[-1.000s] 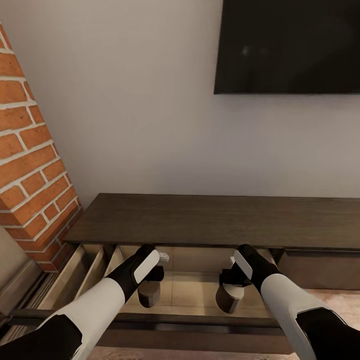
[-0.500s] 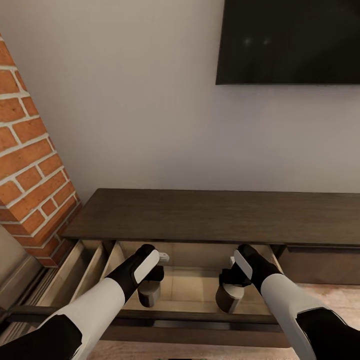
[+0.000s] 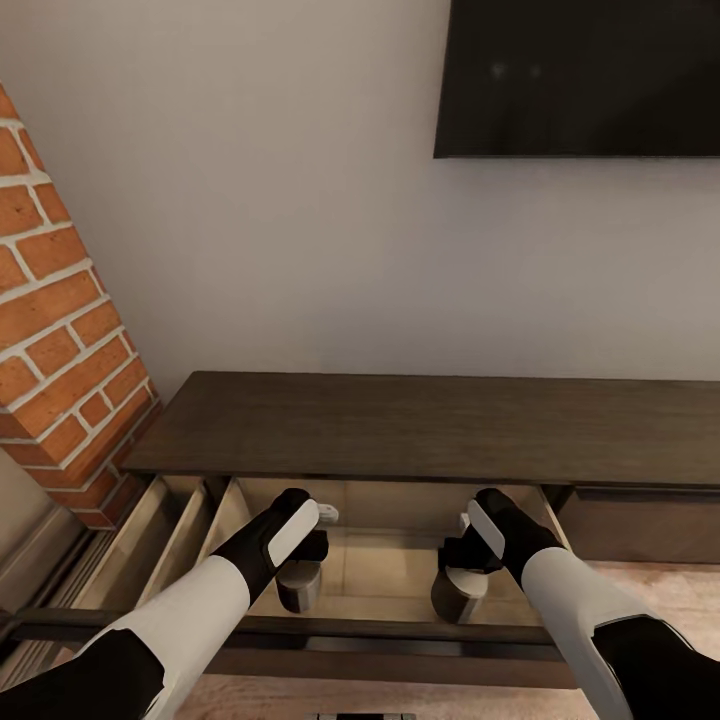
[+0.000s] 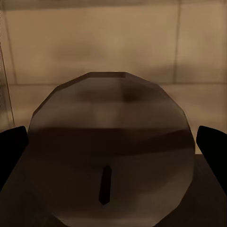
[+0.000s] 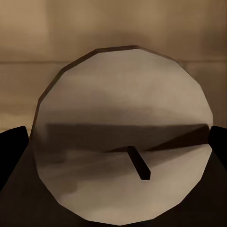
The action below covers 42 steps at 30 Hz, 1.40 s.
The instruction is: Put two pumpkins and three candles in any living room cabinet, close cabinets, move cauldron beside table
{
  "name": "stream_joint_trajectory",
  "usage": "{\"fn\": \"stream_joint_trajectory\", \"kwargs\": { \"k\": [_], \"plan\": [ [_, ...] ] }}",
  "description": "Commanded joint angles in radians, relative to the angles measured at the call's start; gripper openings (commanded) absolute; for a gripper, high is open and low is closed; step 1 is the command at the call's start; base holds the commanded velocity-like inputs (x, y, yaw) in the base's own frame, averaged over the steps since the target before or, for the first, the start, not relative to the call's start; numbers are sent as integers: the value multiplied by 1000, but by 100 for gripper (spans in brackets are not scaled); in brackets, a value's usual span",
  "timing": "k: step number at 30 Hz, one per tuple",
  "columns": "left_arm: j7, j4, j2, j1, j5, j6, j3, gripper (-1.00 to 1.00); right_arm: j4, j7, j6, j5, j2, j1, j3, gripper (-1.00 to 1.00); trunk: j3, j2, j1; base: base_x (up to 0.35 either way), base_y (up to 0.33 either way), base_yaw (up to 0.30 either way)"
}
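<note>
Two candles held over the open drawer of the cabinet, one per gripper. Left gripper is clamped on the left candle; in the left wrist view that candle sits between the dark fingers, top face and wick towards the camera. Right gripper is clamped on the right candle; in the right wrist view the candle sits between the fingers, wick visible. Both candles hang inside the drawer's pale interior, just in front of the cabinet top's front edge, well apart from each other. Second drawer to the left stands open beside the brick column. Television on the wall above the cabinet's right part.
</note>
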Motion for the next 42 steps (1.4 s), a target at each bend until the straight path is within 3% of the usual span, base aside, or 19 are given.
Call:
{"fn": "stream_joint_trajectory", "kwargs": {
  "k": [1,33,42],
  "plan": [
    [10,-1,1,-1,10,1,-5,-100,-1,-7,3,-11,-1,0,7,-100,-1,0,0,0,0,0],
    [8,-10,-1,-1,10,0,-5,-100,-6,-17,-13,-5,-4,0,5,-100,-1,0,0,0,0,0],
    [8,-10,-1,-1,10,0,-5,-100,-5,-21,-84,1,-4,0,1,-100,-1,0,0,0,0,0]
  ]
}}
